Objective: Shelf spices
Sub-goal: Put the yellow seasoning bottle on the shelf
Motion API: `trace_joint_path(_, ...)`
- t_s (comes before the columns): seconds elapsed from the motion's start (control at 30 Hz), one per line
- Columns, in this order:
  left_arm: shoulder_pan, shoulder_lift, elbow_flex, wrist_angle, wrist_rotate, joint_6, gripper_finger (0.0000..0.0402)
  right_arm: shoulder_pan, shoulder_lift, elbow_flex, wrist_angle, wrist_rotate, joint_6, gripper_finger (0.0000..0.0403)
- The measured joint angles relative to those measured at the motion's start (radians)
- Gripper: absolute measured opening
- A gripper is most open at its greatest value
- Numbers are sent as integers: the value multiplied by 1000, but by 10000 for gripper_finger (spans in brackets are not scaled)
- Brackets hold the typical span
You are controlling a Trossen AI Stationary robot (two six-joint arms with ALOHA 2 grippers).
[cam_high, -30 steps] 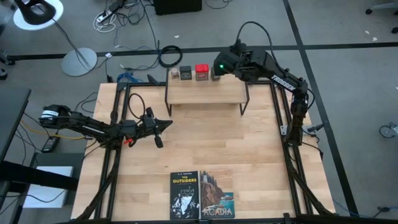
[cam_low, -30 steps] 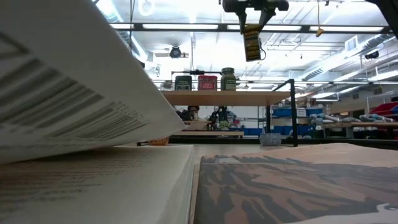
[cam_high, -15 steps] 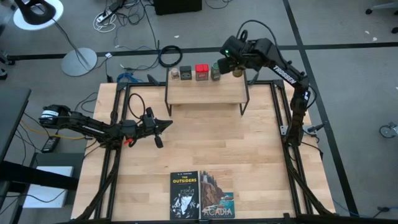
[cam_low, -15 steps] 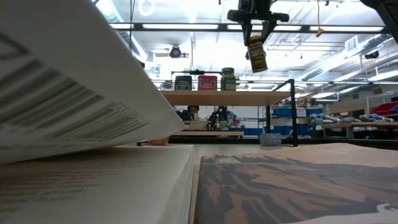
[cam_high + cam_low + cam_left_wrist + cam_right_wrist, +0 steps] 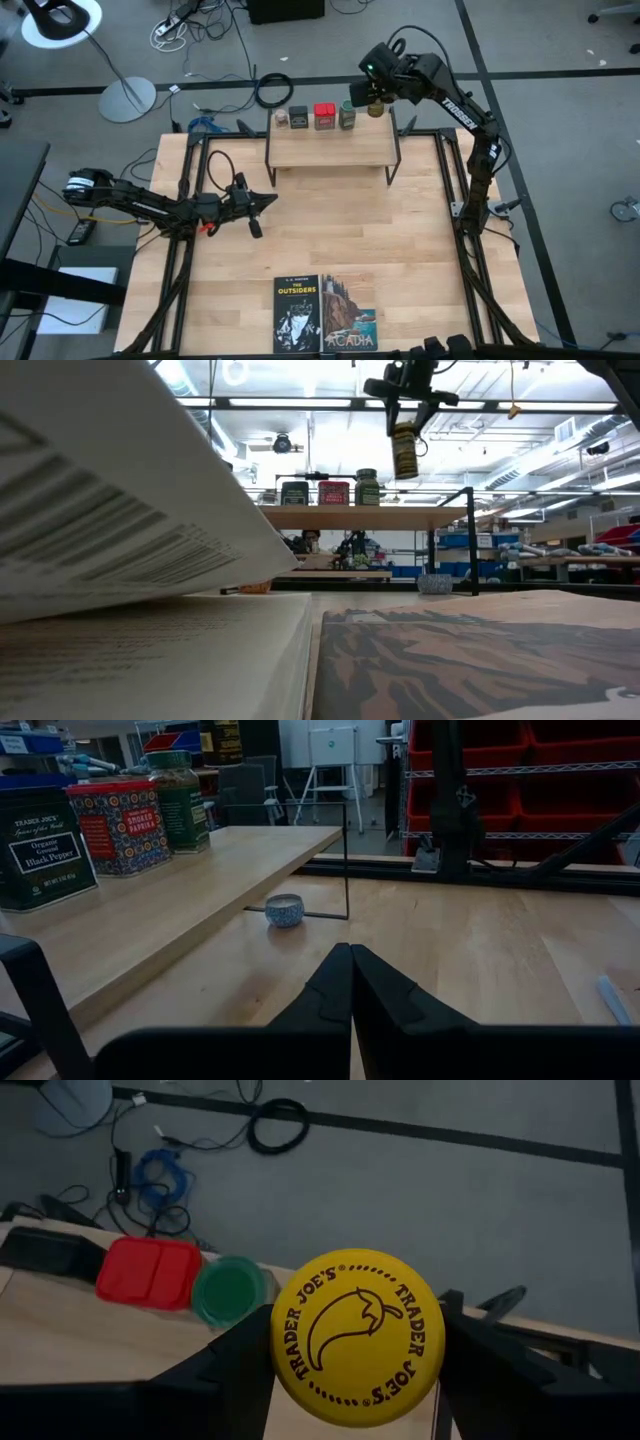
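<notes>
The shelf (image 5: 330,148) stands at the table's far side. On its top stand a dark grey tin (image 5: 298,118), a red square tin (image 5: 324,116) and a green-lidded jar (image 5: 347,115), in a row along the far edge. My right gripper (image 5: 405,420) is shut on the yellow-lidded jar (image 5: 404,452), high above the shelf's right end, just right of the green-lidded jar (image 5: 367,487). My left gripper (image 5: 262,203) is shut and empty, low over the table's left part, pointing toward the table's right side. My right gripper pinches the yellow-lidded jar at its lid (image 5: 285,1350), one finger (image 5: 235,1365) on each side of it. The fingers come from above, pointing down. The jar hangs upright below them, lifted clear of the shelf top.
Two paperback books (image 5: 297,312) (image 5: 348,312) lie side by side at the table's near edge. A small blue-and-white dish (image 5: 284,909) sits on the table under the shelf's end. Bare shelf board lies right of the green-lidded jar (image 5: 180,800).
My right gripper has carried the yellow-lidded jar a little lower. The jar tipped on the way and hangs upright again now.
</notes>
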Motion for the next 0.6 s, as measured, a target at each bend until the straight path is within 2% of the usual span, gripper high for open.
trace_joint_path(0.2,0,0,0,0,0,-1,8,-26,0,-56,17,-51,9,231)
trace_joint_path(0.6,0,0,0,-2,0,0,8,-55,0,-206,135,-67,8,231)
